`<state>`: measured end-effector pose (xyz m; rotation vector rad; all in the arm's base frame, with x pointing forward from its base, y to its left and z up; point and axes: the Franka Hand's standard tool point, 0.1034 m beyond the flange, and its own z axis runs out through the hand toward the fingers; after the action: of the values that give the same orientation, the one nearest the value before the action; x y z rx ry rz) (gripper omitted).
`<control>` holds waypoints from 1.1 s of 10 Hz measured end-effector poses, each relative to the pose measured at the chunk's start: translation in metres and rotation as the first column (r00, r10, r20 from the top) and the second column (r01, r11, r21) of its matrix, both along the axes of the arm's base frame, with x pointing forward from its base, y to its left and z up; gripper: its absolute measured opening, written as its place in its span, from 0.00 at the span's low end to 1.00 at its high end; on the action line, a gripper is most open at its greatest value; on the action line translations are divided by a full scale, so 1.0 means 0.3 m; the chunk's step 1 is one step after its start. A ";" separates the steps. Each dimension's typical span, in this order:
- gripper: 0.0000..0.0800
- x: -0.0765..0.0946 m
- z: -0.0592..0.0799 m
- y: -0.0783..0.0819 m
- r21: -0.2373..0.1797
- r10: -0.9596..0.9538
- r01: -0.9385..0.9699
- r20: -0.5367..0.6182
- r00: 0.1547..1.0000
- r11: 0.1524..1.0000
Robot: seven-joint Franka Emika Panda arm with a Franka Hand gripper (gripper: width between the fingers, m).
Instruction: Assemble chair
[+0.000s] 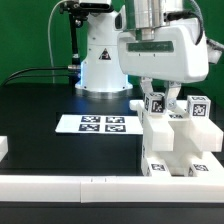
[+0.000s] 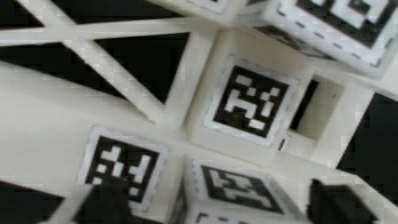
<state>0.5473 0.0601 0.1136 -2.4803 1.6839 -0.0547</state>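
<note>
The chair [image 1: 178, 145] is a partly built stack of chunky white tagged blocks at the exterior view's right. My gripper [image 1: 156, 100] is directly over it, straddling a tagged upright piece [image 1: 156, 104]. In the wrist view the gripper [image 2: 222, 203] is open. Its dark fingers [image 2: 109, 203] stand on either side of a tagged block [image 2: 240, 192], with a gap showing on at least one side. A taller tagged post [image 2: 249, 100] and crossing white bars [image 2: 89, 45] of the chair fill the rest of that view. A second tagged upright [image 1: 197, 105] stands to the right.
The marker board [image 1: 100, 124] lies flat on the black table left of the chair. The white domed robot base [image 1: 100, 60] stands behind it. A white rail [image 1: 60, 184] runs along the table's front edge, and a small white piece [image 1: 3, 148] sits at the far left.
</note>
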 end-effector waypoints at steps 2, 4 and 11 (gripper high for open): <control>0.78 -0.005 0.001 -0.017 -0.037 0.343 -0.342 0.014 0.939 0.939; 0.80 -0.007 -0.001 -0.027 -0.060 0.574 -0.572 0.018 0.819 0.818; 0.36 0.005 -0.002 -0.036 -0.128 0.787 -0.782 -0.019 0.616 0.609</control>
<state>0.5488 0.0492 0.1130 -3.0456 0.4273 -0.1109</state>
